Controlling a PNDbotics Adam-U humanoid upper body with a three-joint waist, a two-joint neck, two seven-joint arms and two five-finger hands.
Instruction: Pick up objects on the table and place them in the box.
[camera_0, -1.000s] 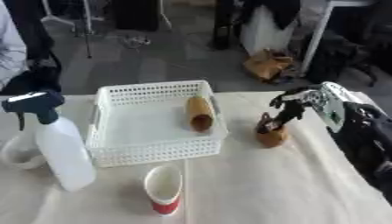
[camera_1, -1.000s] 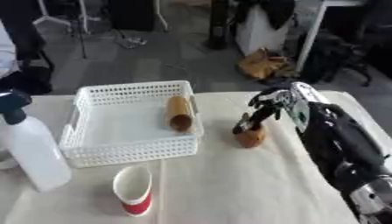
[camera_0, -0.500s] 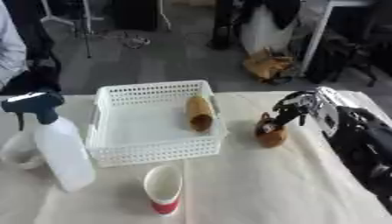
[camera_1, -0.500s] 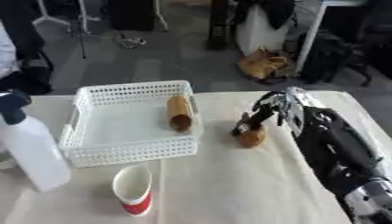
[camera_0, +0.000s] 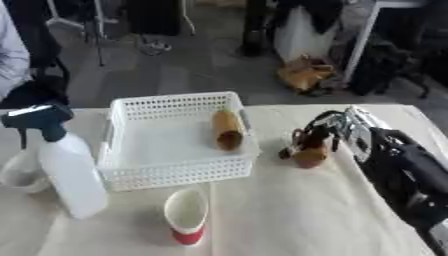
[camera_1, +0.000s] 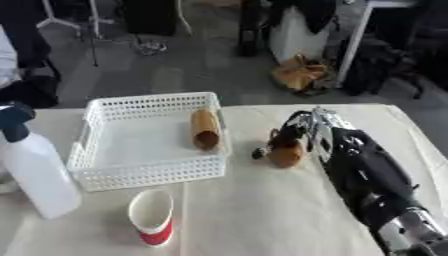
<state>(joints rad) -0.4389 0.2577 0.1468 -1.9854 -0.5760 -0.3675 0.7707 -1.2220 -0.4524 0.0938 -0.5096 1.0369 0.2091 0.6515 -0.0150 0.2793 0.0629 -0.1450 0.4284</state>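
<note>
Gripping: right hand (camera_1: 308, 131), fingers curled round brown object (camera_1: 285, 153) on the table (camera_1: 262, 210)
Basket: white basket (camera_0: 166, 145) just left of it, holding a brown roll (camera_0: 227, 129)
Nearby: spray bottle (camera_0: 63, 165), cup (camera_0: 186, 215)

— What's on that table (camera_0: 289, 215)?

— A cream cloth covers it. 1 white basket (camera_0: 175, 142) stands near the middle, 1 spray bottle (camera_0: 66, 172) upright at the left, with something pale and round (camera_0: 19, 175) just beside it at the edge.

— And in front?

— 1 cup (camera_0: 186, 216), white with a red base, near the basket's front wall. Right of the basket sits 1 small brown thing (camera_1: 284, 152).
</note>
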